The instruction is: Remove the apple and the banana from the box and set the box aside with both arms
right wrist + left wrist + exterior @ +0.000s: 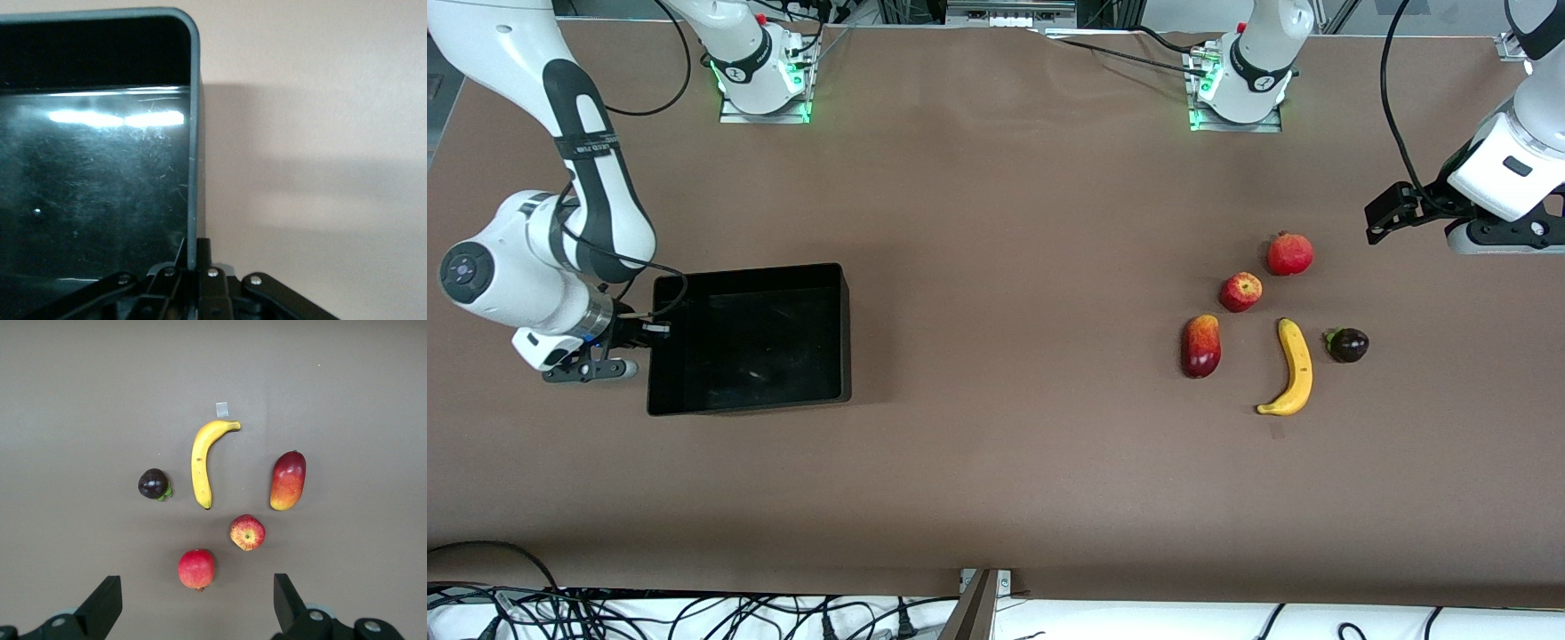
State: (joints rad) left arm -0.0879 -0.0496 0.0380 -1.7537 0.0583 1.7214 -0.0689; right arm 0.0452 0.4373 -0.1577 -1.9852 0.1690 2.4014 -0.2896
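The black box (747,271) lies toward the right arm's end of the table. My right gripper (654,329) is shut on the box's end wall (193,140), one finger inside and one outside (197,257). The yellow banana (1296,369) and the red apple (1240,292) lie toward the left arm's end. My left gripper (1396,213) hangs open and empty over the table beside the fruits. In the left wrist view (193,607) the banana (200,460) and the apple (247,532) show ahead of its fingers.
A red pomegranate (1289,254), a red-yellow mango (1200,346) and a dark purple fruit (1348,345) lie round the banana. They also show in the left wrist view: pomegranate (197,569), mango (288,481), dark fruit (153,483). The box is empty inside.
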